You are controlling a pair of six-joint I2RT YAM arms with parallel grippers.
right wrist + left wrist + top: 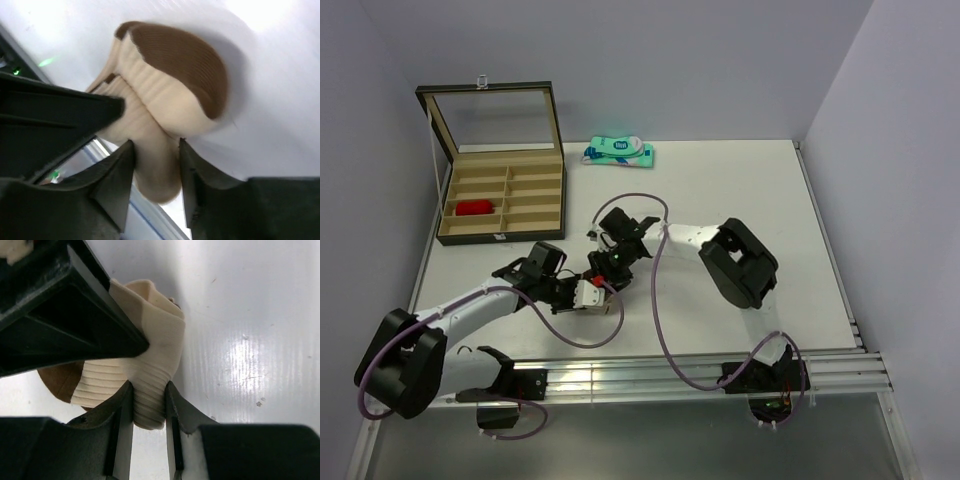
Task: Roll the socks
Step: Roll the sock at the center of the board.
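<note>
My left wrist view shows what the overhead one hides: my left pincer [148,390] is clamped on the ribbed cuff end of the beige sock [160,340], the fabric squeezed narrow at the bottom centre of the frame, with a black finger of my other arm pressing in from the upper left. My right wrist view shows the sock's brown toe, bulging at the upper centre. There my right pincer [156,145] has a finger against each side of the sock, but I cannot tell whether it squeezes or merely touches. From above, both arms meet left of centre and cover the sock almost wholly. That view alone shows the red sock [475,208] in a left compartment of the open box [500,235] at upper left, and a teal-and-white packet [618,152] beside it. The bench [740,190] is glossy white, closed in by pale lavender walls [880,150].
</note>
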